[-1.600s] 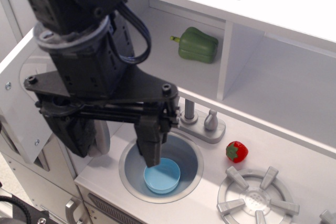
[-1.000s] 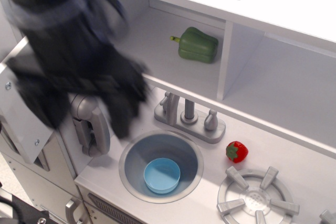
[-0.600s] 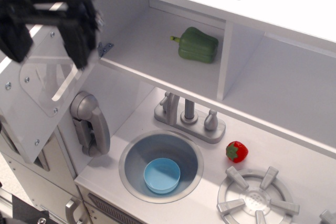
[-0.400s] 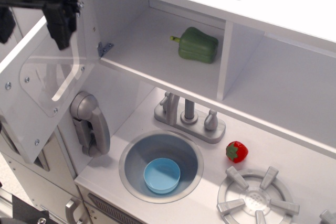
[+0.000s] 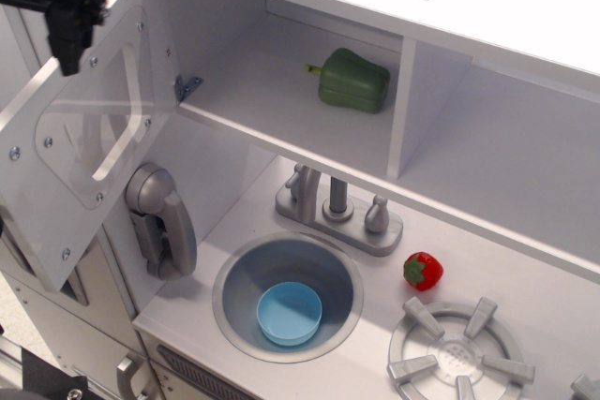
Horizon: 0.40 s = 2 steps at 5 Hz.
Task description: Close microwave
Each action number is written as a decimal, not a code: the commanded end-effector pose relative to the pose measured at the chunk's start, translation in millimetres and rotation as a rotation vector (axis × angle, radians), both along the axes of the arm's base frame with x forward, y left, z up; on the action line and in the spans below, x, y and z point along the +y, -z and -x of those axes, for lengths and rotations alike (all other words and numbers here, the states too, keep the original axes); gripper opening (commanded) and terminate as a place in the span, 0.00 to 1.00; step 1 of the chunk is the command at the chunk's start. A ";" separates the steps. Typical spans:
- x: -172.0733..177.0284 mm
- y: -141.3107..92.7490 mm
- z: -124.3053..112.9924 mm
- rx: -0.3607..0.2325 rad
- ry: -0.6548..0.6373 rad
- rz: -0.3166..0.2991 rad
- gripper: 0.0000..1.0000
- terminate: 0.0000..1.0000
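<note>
The microwave (image 5: 272, 100) is the white upper left compartment, and it stands open. Its white door (image 5: 37, 203) with the clear window (image 5: 94, 128) hangs swung out to the left on hinges at the compartment's left edge. A green pepper (image 5: 352, 81) lies inside at the back. My black gripper (image 5: 28, 49) is at the top left corner, out beyond the door's free upper edge. Only one finger (image 5: 67, 39) shows fully and the rest is cut off by the frame. It holds nothing and looks apart from the door.
A grey toy phone (image 5: 161, 220) hangs on the wall under the door. Below are a sink (image 5: 234, 274) with a blue bowl (image 5: 290, 312), a faucet (image 5: 337, 208), a strawberry (image 5: 423, 270) and a stove burner (image 5: 459, 353). A doorless cubby (image 5: 506, 156) is on the right.
My arm has lifted from over the sink and swung up and left to the top left corner, past the open door. The door now shows uncovered, still swung open.
</note>
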<state>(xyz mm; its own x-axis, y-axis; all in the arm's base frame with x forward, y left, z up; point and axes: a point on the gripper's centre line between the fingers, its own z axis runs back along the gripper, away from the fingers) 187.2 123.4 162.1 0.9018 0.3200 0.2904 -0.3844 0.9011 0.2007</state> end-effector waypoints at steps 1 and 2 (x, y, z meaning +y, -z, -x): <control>6.2 14.5 -4.9 0.065 0.062 0.093 1.00 0.00; 1.7 21.2 -13.3 0.036 0.093 0.207 1.00 0.00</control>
<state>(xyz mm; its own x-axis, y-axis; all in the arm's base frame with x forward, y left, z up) 199.0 120.2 124.6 0.9450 0.2883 0.1547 -0.2924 0.9563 0.0039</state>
